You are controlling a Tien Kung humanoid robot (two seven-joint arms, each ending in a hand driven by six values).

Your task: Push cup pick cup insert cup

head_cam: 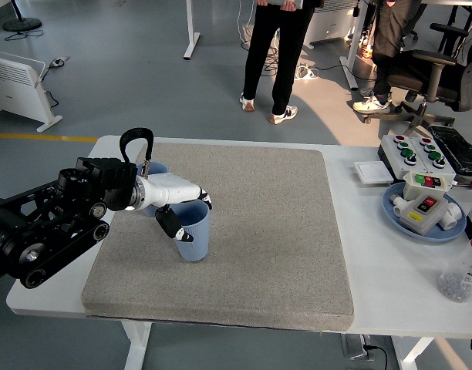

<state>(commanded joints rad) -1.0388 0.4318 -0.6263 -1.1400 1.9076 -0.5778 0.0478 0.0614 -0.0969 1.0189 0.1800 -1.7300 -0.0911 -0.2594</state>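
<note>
Two blue cups sit on the grey mat — the left hand has its fingers clamped round the nearer cup, upright, with the second cup just behind the wrist

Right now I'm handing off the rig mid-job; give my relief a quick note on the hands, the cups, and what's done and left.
Left robot hand: shut on the blue cup, fingers over its rim, thumb on the near wall; the cup is upright on the grey mat.
Right robot hand: not in view.
Second blue cup: upright at the mat's far left, mostly hidden behind the left wrist.
Done: the cup is grasped.
Left: lift it and insert it into the second cup.
A person stands beyond the table's far side, hands partly in frame.
</note>
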